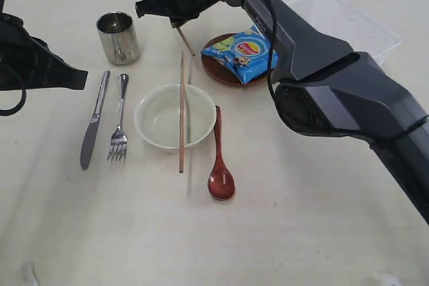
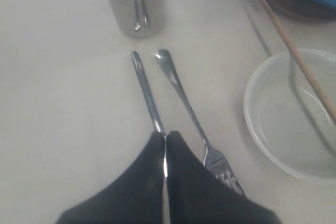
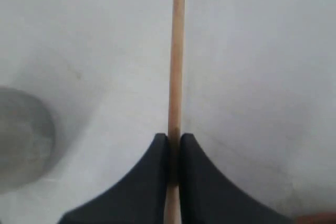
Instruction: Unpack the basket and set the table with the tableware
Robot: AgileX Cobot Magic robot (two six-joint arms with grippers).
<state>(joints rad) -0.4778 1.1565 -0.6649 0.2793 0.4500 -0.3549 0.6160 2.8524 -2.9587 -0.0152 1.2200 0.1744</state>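
The right gripper (image 3: 174, 142) is clamped on a chopstick (image 3: 177, 51), held tilted at the bowl's (image 1: 139, 113) 12 o'clock. Light, stiff, smooth and thin, it probably swivels unless pinched near mid-length. The exterior view shows the second chopstick (image 1: 181, 118) lying across the bowl and the basket (image 1: 348, 11) at 2 o'clock. The left gripper (image 2: 165, 136), jaws pressed together on nothing, hangs by the knife (image 2: 146, 85).
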